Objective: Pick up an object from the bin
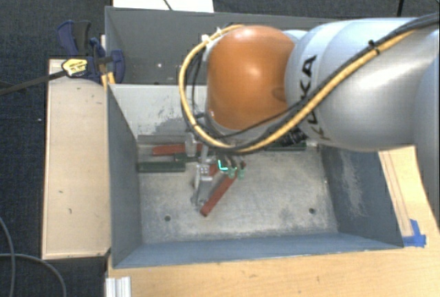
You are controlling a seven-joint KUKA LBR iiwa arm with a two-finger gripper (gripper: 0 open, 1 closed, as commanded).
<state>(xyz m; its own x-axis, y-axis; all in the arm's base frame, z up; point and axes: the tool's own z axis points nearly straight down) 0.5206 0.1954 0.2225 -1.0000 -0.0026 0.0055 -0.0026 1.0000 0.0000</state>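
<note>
The silver arm (371, 82) is reaching in from 3 o'clock and is covering much of the far half of the grey metal bin (158, 48). Its round orange cover (247, 75) is sitting over the bin's 12 o'clock side, and a yellow-and-black cable (344, 72) is running along the arm and looping around the cover's left edge.

Below the cover, the gripper (204, 187) is pointing down at the bin floor, slightly toward 9 o'clock from the floor's middle. A small green light is glowing just beside it at its 2 o'clock. Whether the gripper is clenched or released cannot be told from here.

A red stick (216, 196) is lying on the floor right against the gripper, slanting from 2 o'clock down to 7 o'clock, with its lower end poking out past the gripper's tip. Whether it is being grasped or is merely lying beside the gripper is not clear.

Near the left wall, at about 9 to 10 o'clock of the floor, a dark green bar (161, 166) is lying flat, and a shorter red piece (167, 149) is lying just beyond it, toward 12 o'clock.
</note>
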